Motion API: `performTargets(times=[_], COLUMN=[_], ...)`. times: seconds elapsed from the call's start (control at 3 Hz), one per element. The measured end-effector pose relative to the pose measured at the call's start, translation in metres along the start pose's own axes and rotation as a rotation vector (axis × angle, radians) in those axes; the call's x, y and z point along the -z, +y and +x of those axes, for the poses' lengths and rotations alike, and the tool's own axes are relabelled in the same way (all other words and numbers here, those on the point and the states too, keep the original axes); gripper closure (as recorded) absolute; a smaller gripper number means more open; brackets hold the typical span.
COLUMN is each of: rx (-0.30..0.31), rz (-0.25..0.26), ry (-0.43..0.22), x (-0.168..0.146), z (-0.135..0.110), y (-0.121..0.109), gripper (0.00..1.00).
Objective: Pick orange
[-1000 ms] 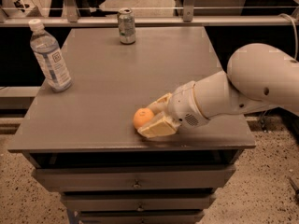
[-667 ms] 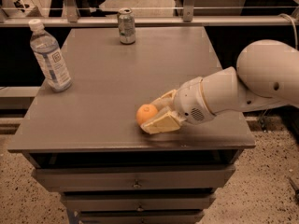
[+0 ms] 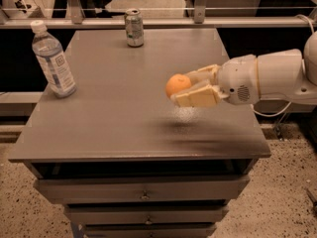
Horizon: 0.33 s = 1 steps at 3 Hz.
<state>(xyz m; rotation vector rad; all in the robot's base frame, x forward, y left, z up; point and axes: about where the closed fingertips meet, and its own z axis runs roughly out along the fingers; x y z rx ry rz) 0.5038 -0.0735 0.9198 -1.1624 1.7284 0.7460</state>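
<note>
The orange is a small round fruit held between the two cream fingers of my gripper. The gripper is shut on it and holds it in the air above the right part of the grey tabletop. A soft shadow lies on the table below it. The white arm reaches in from the right edge of the view.
A clear water bottle stands at the table's left edge. A soda can stands at the back middle. Drawers sit under the tabletop. A rail runs behind the table.
The gripper has lifted the orange off the tabletop and carried it up and a little to the right. The bottle and can have not moved.
</note>
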Motion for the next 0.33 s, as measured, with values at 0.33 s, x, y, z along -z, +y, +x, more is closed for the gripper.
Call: performTargets(times=[0.33], rx=[0.004], rz=[0.005], ry=[-0.021], x=[0.0028], z=[-0.0098], y=[-0.0030], gripper=[1.00])
